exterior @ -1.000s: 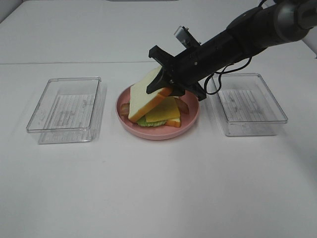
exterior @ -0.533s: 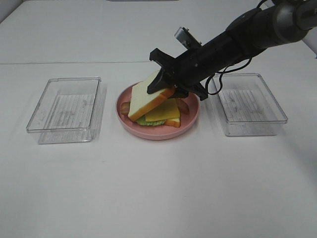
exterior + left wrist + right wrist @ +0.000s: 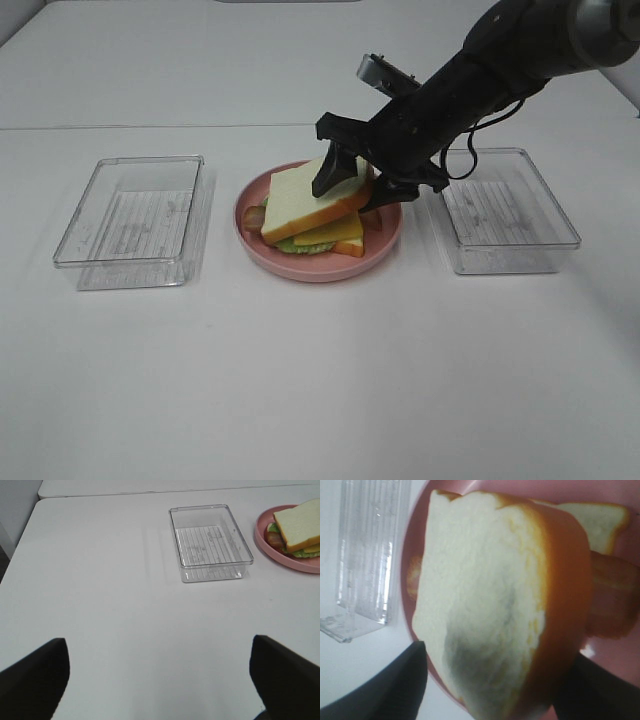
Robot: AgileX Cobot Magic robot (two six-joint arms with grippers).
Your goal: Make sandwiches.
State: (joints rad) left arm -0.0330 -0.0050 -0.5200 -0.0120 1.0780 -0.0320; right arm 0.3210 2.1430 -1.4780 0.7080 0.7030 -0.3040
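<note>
Exterior high view: right gripper (image 3: pixel 352 184) fingers, spread, straddle top bread slice (image 3: pixel 310 200) at frame centre; left fingers' opening undeterminable.

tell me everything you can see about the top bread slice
The top bread slice is a thick, foam-like toy square, white with an orange-brown crust. It lies slightly tilted on the yellow cheese, above lettuce and bacon, on the pink plate. The right gripper straddles its far edge, jaws open.

White table (image 3: pixel 300 400) (seam across back), evenly lit.
</note>
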